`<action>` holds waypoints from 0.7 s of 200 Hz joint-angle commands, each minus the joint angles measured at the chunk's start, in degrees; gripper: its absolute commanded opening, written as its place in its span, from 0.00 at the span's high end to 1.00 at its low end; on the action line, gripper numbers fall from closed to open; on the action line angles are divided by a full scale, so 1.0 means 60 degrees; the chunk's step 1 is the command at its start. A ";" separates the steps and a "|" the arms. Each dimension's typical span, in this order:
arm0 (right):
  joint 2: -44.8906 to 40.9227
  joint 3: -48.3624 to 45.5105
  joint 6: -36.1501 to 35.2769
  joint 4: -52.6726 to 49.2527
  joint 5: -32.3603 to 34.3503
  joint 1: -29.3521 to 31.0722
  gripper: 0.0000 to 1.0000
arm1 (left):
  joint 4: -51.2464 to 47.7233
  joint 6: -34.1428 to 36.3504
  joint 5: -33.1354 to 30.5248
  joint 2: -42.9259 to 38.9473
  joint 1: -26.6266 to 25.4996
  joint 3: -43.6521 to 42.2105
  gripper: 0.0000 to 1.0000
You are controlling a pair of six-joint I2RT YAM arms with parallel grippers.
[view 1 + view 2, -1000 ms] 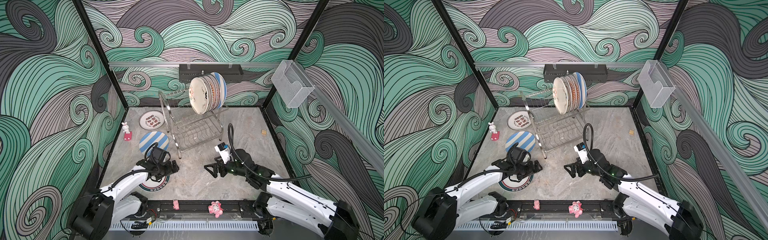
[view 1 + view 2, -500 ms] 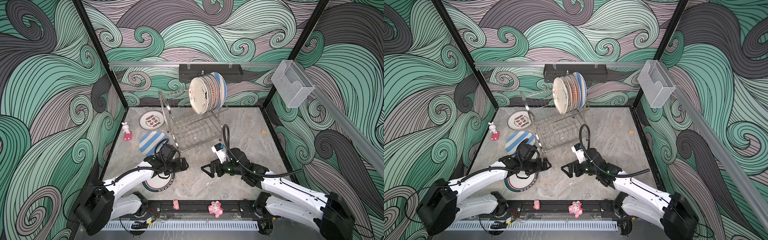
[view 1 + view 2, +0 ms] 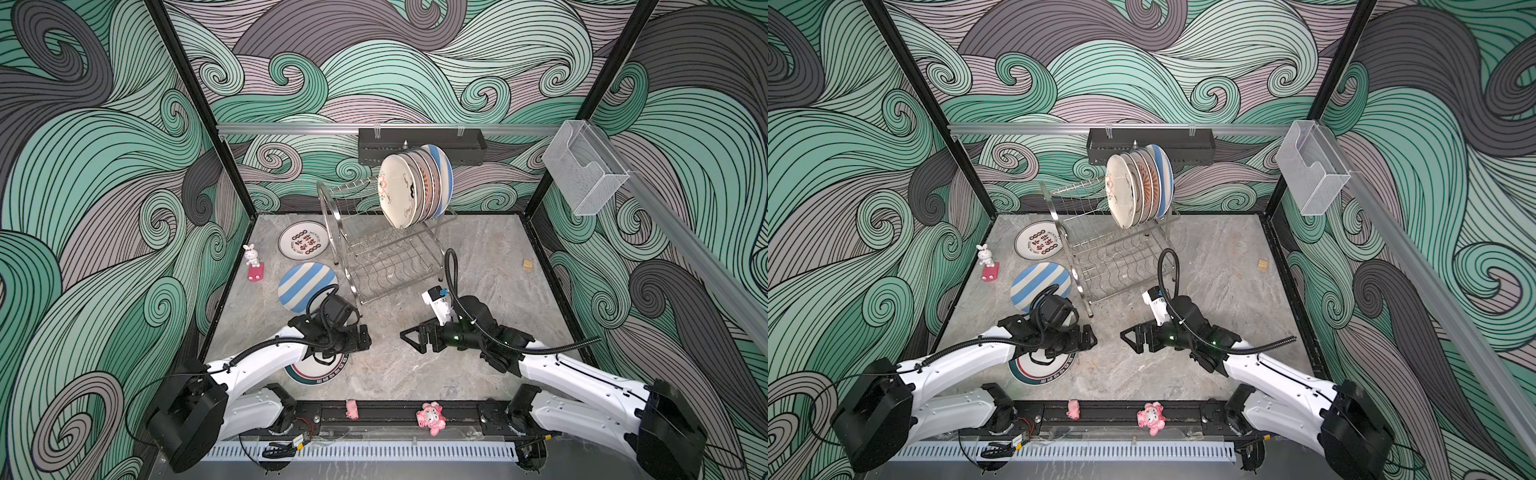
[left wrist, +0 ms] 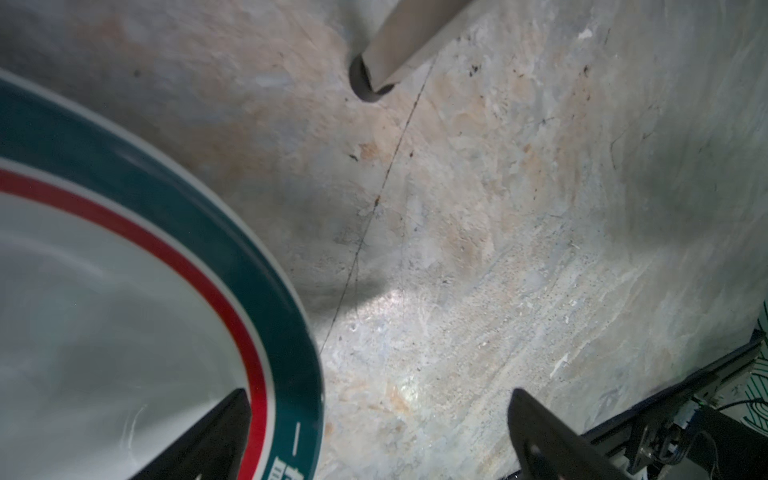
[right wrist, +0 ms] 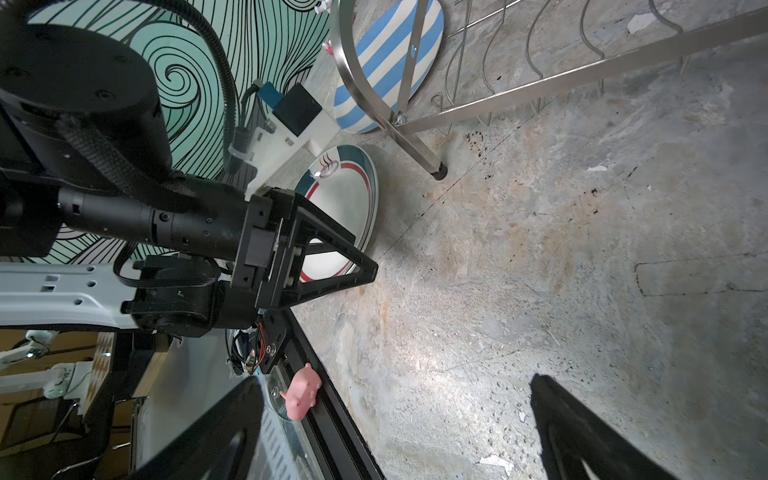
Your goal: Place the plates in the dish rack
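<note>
A teal-rimmed plate (image 3: 320, 372) (image 3: 1040, 370) (image 4: 124, 291) (image 5: 345, 199) lies flat on the table near the front left. My left gripper (image 3: 363, 338) (image 3: 1088, 338) (image 4: 378, 432) stands open at its right edge, one finger over the plate's rim and the other over bare table. My right gripper (image 3: 409, 338) (image 3: 1129, 337) (image 5: 395, 399) faces it, open and empty. A blue-white striped plate (image 3: 305, 284) (image 3: 1038, 284) and a white plate with red-black characters (image 3: 303, 245) (image 3: 1037, 244) lie left of the dish rack (image 3: 386, 257) (image 3: 1108, 253). Several plates (image 3: 409, 187) (image 3: 1133, 189) stand in its upper tier.
A rack foot (image 5: 436, 170) stands close behind the left gripper. A black shelf (image 3: 419, 143) and a clear holder (image 3: 582, 174) hang on the walls. A rabbit figurine (image 3: 251, 255) sits far left and a small wooden block (image 3: 528, 264) right. Pink toys (image 3: 430, 415) sit on the front rail.
My left gripper has moved slightly right, and the teal-rimmed plate has shifted right with it. My right gripper has shifted slightly left toward it. Both stayed open.
</note>
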 commanded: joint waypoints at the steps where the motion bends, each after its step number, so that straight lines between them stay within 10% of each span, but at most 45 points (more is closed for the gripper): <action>1: 0.0029 -0.0136 0.0399 0.0399 -0.0103 0.0010 0.00 | 0.0431 0.0431 0.0419 0.0233 -0.0285 0.0232 0.01; 140: -0.3461 -0.0653 0.0053 -0.3364 -0.0340 -0.2981 0.01 | 0.2121 0.1083 0.1726 0.3856 -0.2000 0.3336 0.01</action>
